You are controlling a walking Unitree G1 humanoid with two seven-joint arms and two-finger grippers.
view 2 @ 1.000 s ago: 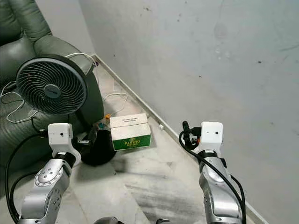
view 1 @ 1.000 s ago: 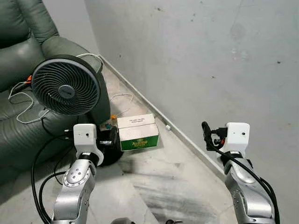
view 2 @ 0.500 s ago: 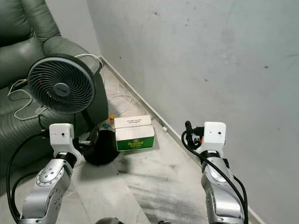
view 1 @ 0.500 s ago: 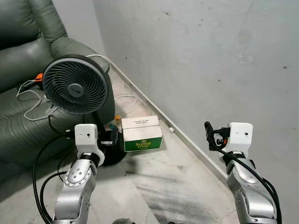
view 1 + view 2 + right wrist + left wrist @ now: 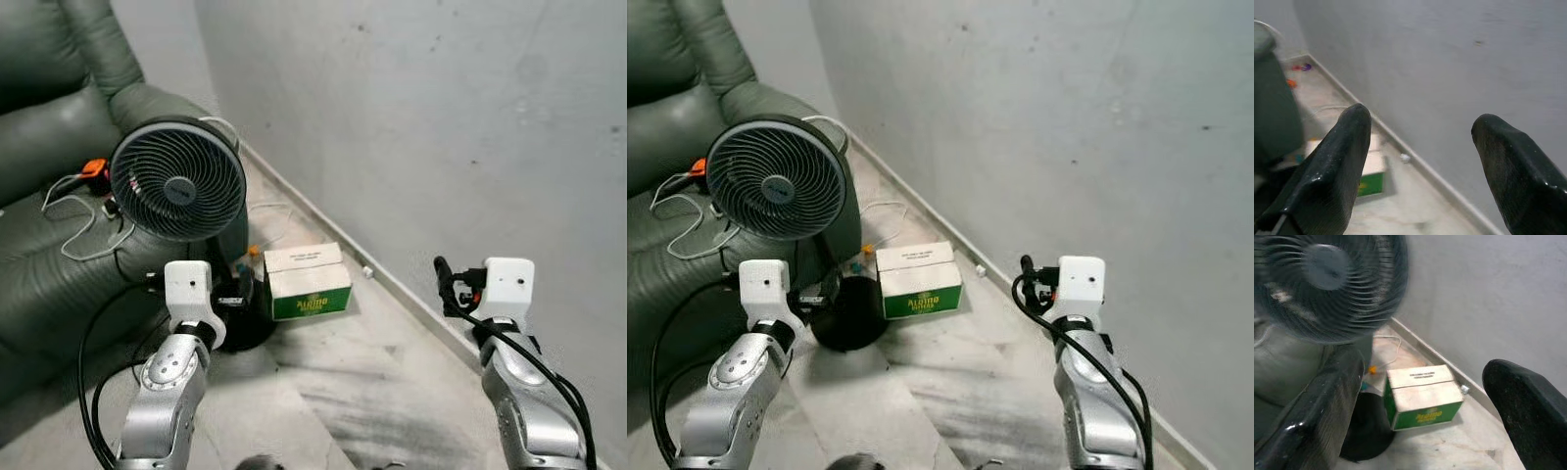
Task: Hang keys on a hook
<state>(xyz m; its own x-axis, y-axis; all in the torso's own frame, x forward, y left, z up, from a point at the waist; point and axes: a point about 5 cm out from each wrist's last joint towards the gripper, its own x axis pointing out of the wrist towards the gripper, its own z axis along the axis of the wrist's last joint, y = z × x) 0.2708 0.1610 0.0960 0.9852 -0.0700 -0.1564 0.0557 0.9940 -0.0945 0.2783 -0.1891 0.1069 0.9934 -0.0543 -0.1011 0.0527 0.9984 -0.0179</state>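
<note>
My left gripper (image 5: 240, 292) is held up at waist height in front of the fan's base. In the left wrist view its two black fingers (image 5: 1317, 406) stand wide apart with nothing between them. My right gripper (image 5: 446, 286) is raised close to the grey wall (image 5: 441, 117). It is open too, and its fingers (image 5: 1327, 171) frame bare wall and floor.
A black floor fan (image 5: 178, 179) stands on a round base beside a dark green sofa (image 5: 39, 206). A green and white carton (image 5: 310, 281) lies on the marble floor by the skirting. White cables (image 5: 73, 211) and an orange item (image 5: 94, 167) rest on the sofa seat.
The whole picture has shifted, with fan and carton now further right, so the camera has turned. Both arms keep the same raised pose with open fingers.
</note>
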